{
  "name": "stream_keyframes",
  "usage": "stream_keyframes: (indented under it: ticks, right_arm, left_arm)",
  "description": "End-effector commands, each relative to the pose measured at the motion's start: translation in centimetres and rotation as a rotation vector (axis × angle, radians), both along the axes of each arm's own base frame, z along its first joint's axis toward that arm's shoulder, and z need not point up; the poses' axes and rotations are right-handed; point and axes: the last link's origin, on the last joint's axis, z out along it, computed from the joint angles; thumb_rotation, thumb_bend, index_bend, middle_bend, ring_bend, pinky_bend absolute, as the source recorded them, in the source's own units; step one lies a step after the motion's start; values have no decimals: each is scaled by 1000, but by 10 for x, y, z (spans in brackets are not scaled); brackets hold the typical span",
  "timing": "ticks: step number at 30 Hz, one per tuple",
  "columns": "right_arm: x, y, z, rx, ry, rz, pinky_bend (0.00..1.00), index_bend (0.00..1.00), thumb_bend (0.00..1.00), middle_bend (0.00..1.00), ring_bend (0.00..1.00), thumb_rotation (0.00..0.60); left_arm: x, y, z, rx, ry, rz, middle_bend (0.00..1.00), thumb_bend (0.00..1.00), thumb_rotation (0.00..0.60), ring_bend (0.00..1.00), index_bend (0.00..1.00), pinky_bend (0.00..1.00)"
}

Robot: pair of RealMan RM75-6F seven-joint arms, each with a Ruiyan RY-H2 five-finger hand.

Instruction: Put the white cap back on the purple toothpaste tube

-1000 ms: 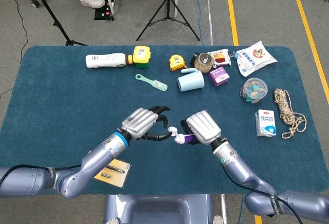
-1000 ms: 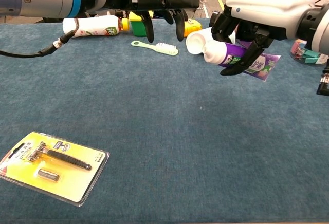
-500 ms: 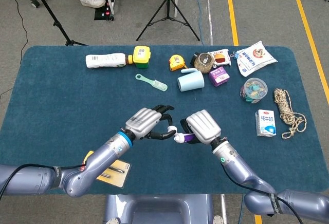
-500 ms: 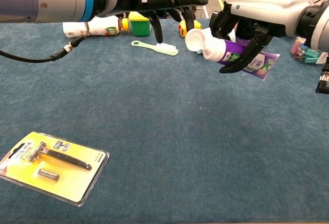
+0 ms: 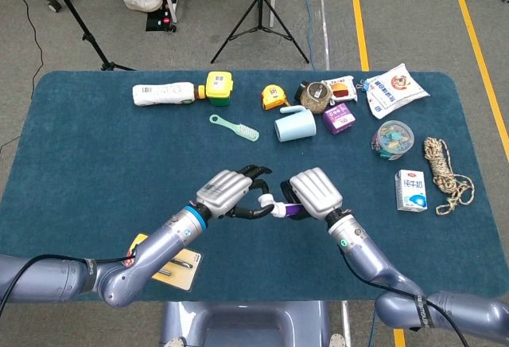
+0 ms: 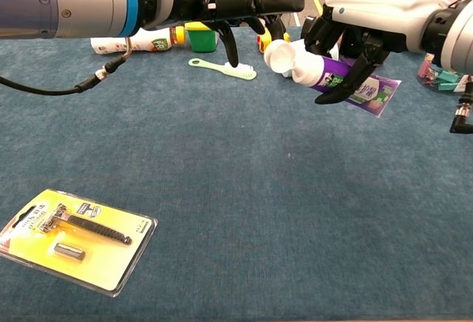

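left robot hand at white cap | right robot hand grips purple toothpaste tube (cap at nozzle)

Above the table, the left hand is at the open cap attached to the toothpaste tube in the right hand, the razor pack lies near-left, and the toothbrush and cup lie far behind them.

Legible txt in head view: "纯牛奶" on milk carton. White bottle & razor pack carry print, too small/blurred to read.
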Motion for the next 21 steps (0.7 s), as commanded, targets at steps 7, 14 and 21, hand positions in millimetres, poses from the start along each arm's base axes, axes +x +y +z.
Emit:
stream_keyframes:
  ticks: [7,14,21]
  right_arm:
    - [-3,-5,-2,2,11,-31,983,866,264,919,1000,600]
    - [-2,-8,-3,0,18,-49,983,866,263,919,1000,600]
    - [-2,-9,-4,3,19,-65,983,865,263,918,1000,600]
  left_arm:
    - [2,-3,-1,-19,-2,-3,113,239,74,71,354,319]
    - [5,-5,-6,-29,-2,-6,111,240,74,65,354,319]
    - [8,-6,-9,-32,-4,-8,109,240,74,61,348,319]
